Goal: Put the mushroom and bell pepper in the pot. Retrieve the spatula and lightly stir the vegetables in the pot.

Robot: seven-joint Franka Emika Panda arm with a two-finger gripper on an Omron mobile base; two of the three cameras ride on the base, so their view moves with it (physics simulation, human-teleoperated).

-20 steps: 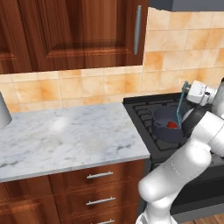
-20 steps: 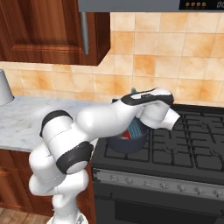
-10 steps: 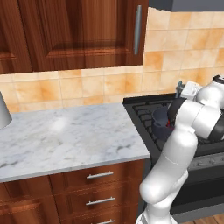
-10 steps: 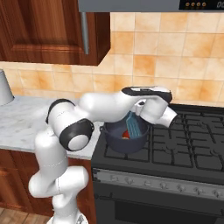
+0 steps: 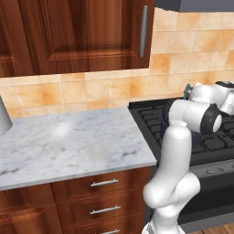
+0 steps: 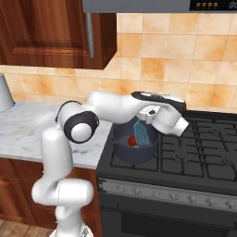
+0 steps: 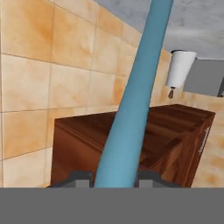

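The dark blue-grey pot [image 6: 121,149] stands on the stove's front left burner. Inside it lies the red bell pepper [image 6: 132,140]. The teal spatula [image 6: 140,132] hangs blade-down in the pot, its slotted blade just right of the pepper. My gripper [image 7: 114,179] is shut on the spatula [image 7: 131,100], whose handle runs up between the two finger tips. In the right base view the white hand [image 6: 163,119] hovers over the pot's far right rim. A sliver of the teal handle [image 5: 186,91] shows behind the arm. I cannot make out the mushroom.
The black stove [image 6: 199,152] stretches right of the pot. A marble counter [image 5: 68,141] lies to the left, with a grey object [image 5: 3,116] at its far left. Wooden cabinets [image 5: 82,36] hang above; a range hood [image 6: 162,5] sits over the stove.
The arm has folded and swung its elbow round while the wrist turned. The spatula blade stays inside the pot, shifted only slightly upward beside the pepper.
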